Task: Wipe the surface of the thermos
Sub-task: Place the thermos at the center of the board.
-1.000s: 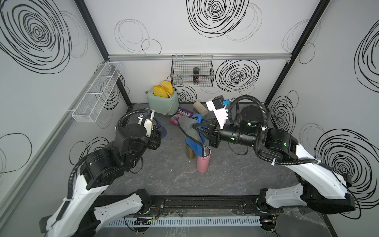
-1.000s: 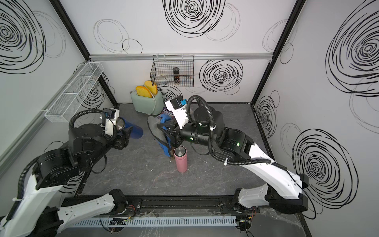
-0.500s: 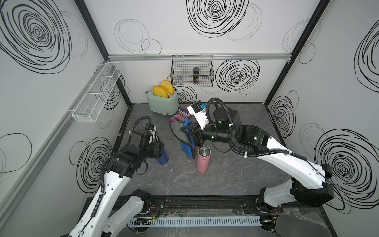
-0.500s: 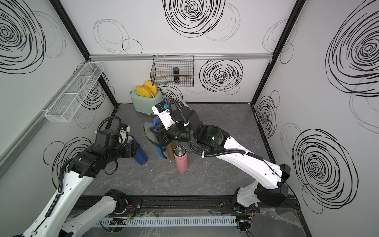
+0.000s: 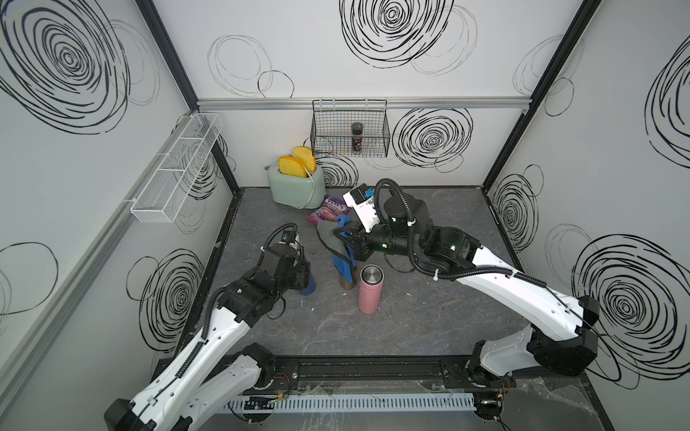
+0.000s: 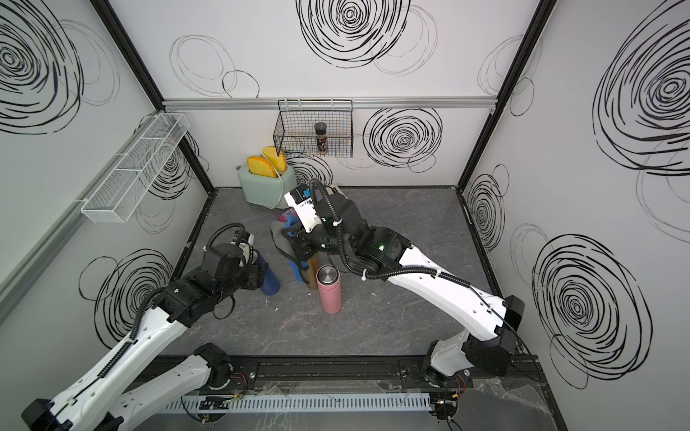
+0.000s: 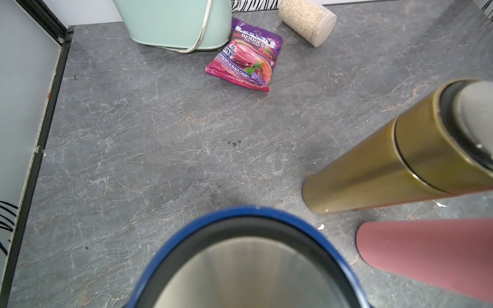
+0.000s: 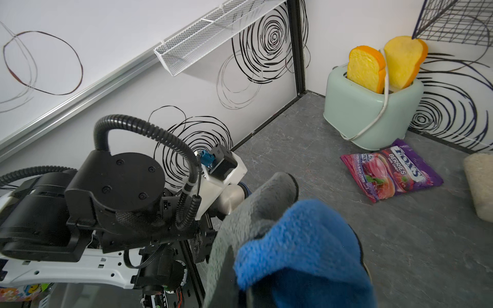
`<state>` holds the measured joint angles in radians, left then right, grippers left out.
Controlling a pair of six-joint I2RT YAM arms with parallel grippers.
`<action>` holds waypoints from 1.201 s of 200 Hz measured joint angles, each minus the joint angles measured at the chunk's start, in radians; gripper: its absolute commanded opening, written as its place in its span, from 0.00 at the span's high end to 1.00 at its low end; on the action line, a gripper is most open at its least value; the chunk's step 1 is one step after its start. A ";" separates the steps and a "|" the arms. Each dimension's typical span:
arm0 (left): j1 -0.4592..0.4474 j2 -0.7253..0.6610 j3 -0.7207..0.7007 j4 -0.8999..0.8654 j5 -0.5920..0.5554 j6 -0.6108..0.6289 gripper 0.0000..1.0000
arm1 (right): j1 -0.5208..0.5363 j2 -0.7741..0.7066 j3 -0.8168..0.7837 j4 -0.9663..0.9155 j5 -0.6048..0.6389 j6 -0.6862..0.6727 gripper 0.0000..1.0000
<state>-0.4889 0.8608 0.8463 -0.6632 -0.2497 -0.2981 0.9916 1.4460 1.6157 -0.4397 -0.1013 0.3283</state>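
Both top views and the two wrist views, wiping stage not yet in contact. We saw the left gripper [image 5: 303,269] closed around the blue thermos [image 6: 270,283], upright left of the middle of the grey tabletop [image 5: 429,317]. We could not tell whether its base rested on the surface. In the left wrist view its steel lid filled the lower frame.

The right gripper [image 5: 345,239] was clamped on a grey-and-blue microfibre cloth [image 5: 328,239], which hung from the jaws just over the gold thermos [image 7: 386,165]. The pink thermos [image 5: 369,294] stood right beside the gold one. The cloth was well apart from the blue thermos, which we judged to be the one meant for wiping.

Hazards, as we judged them:
- The hanging cloth could drag across the gold or pink thermos on its way over. Both are tall and narrow and would tip easily.
- Sideways wiping pressure could twist or slide the smooth blue cylinder within the left jaws.
- The cloth appeared to be pinched near one edge, so friction against the thermos might pull it free.
- The two wrists must converge closely, so their cable loops could catch.

The mint toaster [image 5: 297,184], the berry candy bag [image 7: 245,58] and the grain jar [image 7: 306,21] lay behind, clear of the path.
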 measured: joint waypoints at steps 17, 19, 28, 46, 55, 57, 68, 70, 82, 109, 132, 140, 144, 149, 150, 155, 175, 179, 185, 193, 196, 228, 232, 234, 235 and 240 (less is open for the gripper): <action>-0.007 0.020 -0.011 0.027 -0.010 -0.007 1.00 | -0.017 -0.001 -0.018 0.003 -0.009 0.000 1.00; -0.008 0.023 -0.013 0.031 -0.012 -0.008 1.00 | -0.019 -0.001 -0.021 0.005 -0.010 0.000 1.00; -0.013 0.039 -0.019 0.046 -0.021 -0.012 1.00 | -0.027 -0.003 -0.029 0.007 -0.014 0.000 1.00; -0.024 0.073 -0.036 0.077 -0.040 -0.019 1.00 | -0.040 -0.005 -0.041 0.008 -0.023 0.000 1.00; -0.027 0.084 -0.049 0.095 -0.046 -0.023 1.00 | -0.046 -0.006 -0.046 0.008 -0.027 0.001 1.00; -0.027 0.085 -0.051 0.097 -0.047 -0.023 1.00 | -0.048 -0.007 -0.047 0.008 -0.028 0.001 1.00; -0.028 0.091 -0.064 0.125 -0.056 -0.028 1.00 | -0.055 -0.008 -0.051 0.009 -0.035 0.001 1.00; -0.028 0.091 -0.064 0.128 -0.057 -0.029 1.00 | -0.056 -0.008 -0.051 0.009 -0.037 0.001 1.00; -0.028 0.091 -0.076 0.154 -0.064 -0.035 1.00 | -0.062 -0.008 -0.057 0.010 -0.042 0.001 1.00; -0.028 0.091 -0.098 0.205 -0.076 -0.043 0.79 | -0.071 -0.010 -0.068 0.015 -0.051 0.002 1.00; -0.028 0.091 -0.103 0.220 -0.078 -0.046 0.38 | -0.076 -0.014 -0.076 0.017 -0.061 0.008 1.00; -0.028 0.091 -0.103 0.220 -0.079 -0.047 0.27 | -0.077 -0.015 -0.076 0.019 -0.064 0.009 1.00; -0.028 0.091 -0.103 0.220 -0.080 -0.048 0.23 | -0.077 -0.015 -0.076 0.021 -0.065 0.010 1.00; -0.028 0.091 -0.103 0.219 -0.081 -0.048 0.15 | -0.077 -0.016 -0.076 0.023 -0.066 0.010 1.00; -0.028 0.091 -0.103 0.219 -0.081 -0.048 0.14 | -0.077 -0.016 -0.076 0.023 -0.067 0.010 1.00; -0.028 0.091 -0.103 0.220 -0.082 -0.053 0.11 | -0.077 -0.016 -0.076 0.023 -0.068 0.011 1.00; -0.028 0.077 -0.108 0.232 -0.084 -0.060 0.02 | -0.079 -0.021 -0.077 0.024 -0.072 0.012 1.00; -0.028 0.071 -0.112 0.239 -0.084 -0.061 0.00 | -0.079 -0.022 -0.077 0.024 -0.071 0.013 1.00; -0.028 0.061 -0.118 0.249 -0.084 -0.060 0.02 | -0.080 -0.023 -0.078 0.025 -0.072 0.013 1.00; -0.028 0.043 -0.130 0.268 -0.080 -0.064 0.03 | -0.081 -0.025 -0.080 0.025 -0.072 0.013 1.00; -0.029 0.037 -0.134 0.274 -0.080 -0.070 0.03 | -0.082 -0.026 -0.081 0.025 -0.072 0.013 1.00; -0.038 -0.016 -0.177 0.329 -0.080 -0.072 0.03 | -0.092 -0.041 -0.100 0.026 -0.072 0.013 1.00; -0.040 -0.019 -0.180 0.335 -0.080 -0.072 0.03 | -0.095 -0.043 -0.103 0.026 -0.073 0.013 1.00; -0.042 -0.020 -0.181 0.338 -0.080 -0.072 0.03 | -0.095 -0.045 -0.105 0.026 -0.074 0.013 1.00; -0.042 -0.021 -0.181 0.338 -0.080 -0.072 0.03 | -0.096 -0.045 -0.106 0.026 -0.074 0.013 1.00; -0.046 -0.023 -0.184 0.346 -0.081 -0.072 0.03 | -0.100 -0.049 -0.110 0.027 -0.076 0.013 1.00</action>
<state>-0.5350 0.8379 0.6624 -0.3168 -0.3309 -0.3706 0.8921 1.3968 1.5055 -0.4126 -0.1776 0.3408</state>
